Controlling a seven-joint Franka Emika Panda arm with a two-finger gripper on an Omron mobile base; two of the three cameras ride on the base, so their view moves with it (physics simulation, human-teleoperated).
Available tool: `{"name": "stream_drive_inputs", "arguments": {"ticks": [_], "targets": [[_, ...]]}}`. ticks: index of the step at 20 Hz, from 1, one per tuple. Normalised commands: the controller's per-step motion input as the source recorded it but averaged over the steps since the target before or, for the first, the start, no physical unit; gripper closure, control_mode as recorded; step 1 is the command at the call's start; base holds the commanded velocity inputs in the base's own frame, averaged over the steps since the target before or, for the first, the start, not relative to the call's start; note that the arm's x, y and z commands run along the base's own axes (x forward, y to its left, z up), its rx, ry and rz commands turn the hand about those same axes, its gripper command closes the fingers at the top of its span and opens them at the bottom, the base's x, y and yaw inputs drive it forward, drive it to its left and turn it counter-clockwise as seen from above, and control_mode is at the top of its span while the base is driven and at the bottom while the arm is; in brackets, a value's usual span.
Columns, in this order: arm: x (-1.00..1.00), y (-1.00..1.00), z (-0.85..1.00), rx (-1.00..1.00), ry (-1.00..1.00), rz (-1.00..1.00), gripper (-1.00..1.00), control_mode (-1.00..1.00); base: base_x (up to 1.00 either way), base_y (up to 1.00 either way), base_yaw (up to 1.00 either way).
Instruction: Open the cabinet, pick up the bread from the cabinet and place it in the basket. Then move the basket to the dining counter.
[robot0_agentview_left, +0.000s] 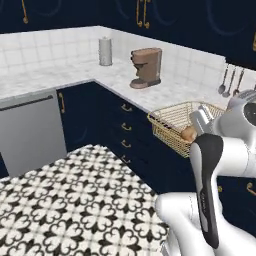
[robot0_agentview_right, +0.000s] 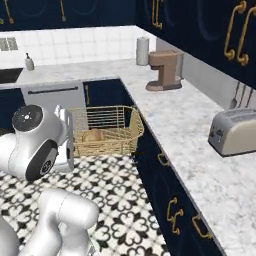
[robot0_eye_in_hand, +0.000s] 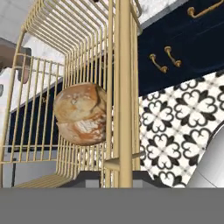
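The golden wire basket (robot0_agentview_left: 172, 121) hangs in the air beside the marble worktop, out over the patterned floor. My gripper (robot0_agentview_left: 202, 120) is shut on its near rim. The golden-brown bread (robot0_agentview_left: 188, 133) lies inside it, against the near wall. From the right base camera the basket (robot0_agentview_right: 107, 129) is in front of my hand (robot0_agentview_right: 64, 137), with the bread (robot0_agentview_right: 93, 135) on its bottom. The hand camera looks along a rim wire (robot0_eye_in_hand: 124, 87) of the basket running up from my gripper (robot0_eye_in_hand: 114, 176), with the bread (robot0_eye_in_hand: 81, 113) just behind the mesh. The navy wall cabinet (robot0_agentview_right: 200, 30) has its doors closed. The dining counter is out of view.
On the L-shaped marble worktop (robot0_agentview_right: 190, 125) stand a brown coffee machine (robot0_agentview_left: 146, 67), a paper towel roll (robot0_agentview_left: 105, 51) and a toaster (robot0_agentview_right: 235, 131). Navy drawers (robot0_agentview_left: 125, 130) and a steel dishwasher (robot0_agentview_left: 30, 130) line the floor (robot0_agentview_left: 75, 200). Utensils (robot0_agentview_left: 227, 82) hang on the wall.
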Motion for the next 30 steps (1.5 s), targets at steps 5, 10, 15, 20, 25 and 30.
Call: {"name": "stream_drive_inputs", "arguments": {"ticks": [5,10,15,20,25,30], "targets": [[0.00,0.00,0.00,0.00,0.00,0.00,1.00,1.00,0.01,0.00,0.99],[0.00,0.00,0.00,0.00,0.00,0.00,1.00,1.00,0.01,0.00,1.00],[0.00,0.00,0.00,0.00,0.00,0.00,1.00,1.00,0.01,0.00,1.00],[0.00,0.00,0.00,0.00,0.00,0.00,1.00,1.00,0.28,0.00,0.94],[0.00,0.00,0.00,0.00,0.00,0.00,1.00,1.00,0.49,0.00,0.92],[0.00,0.00,0.00,0.00,0.00,0.00,1.00,1.00,0.83,0.00,0.71]]}}
